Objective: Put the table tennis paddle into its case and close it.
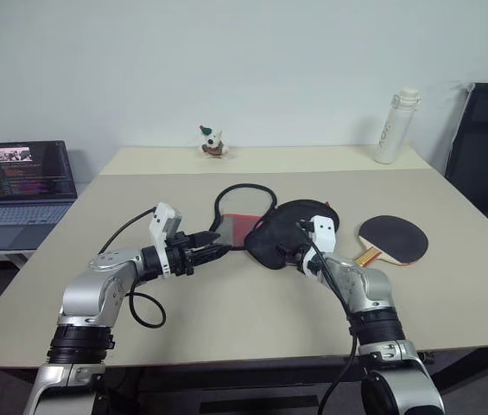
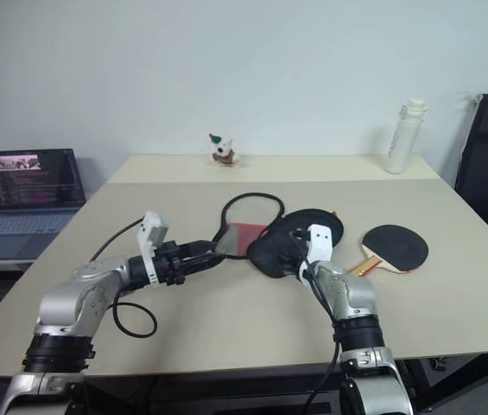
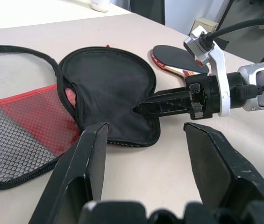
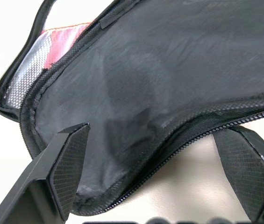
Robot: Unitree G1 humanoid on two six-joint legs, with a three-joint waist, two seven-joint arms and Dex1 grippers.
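Note:
The case (image 1: 288,226) lies unzipped in the middle of the table, its black flap (image 3: 108,88) spread toward the right and its red half with the mesh pocket (image 3: 19,126) toward the left. The table tennis paddle (image 1: 393,238) rests flat on the table right of the case, black face up, handle pointing at the case. My right gripper (image 4: 154,130) is open, its fingers straddling the flap's near zipper edge (image 4: 192,140). My left gripper (image 1: 218,252) is open just short of the case's red half, with nothing between its fingers.
A white bottle (image 1: 396,127) stands at the table's far right and a small figurine (image 1: 212,142) at the far middle. An open laptop (image 1: 23,186) sits on a side desk to the left. A black chair (image 1: 485,138) stands beyond the right edge.

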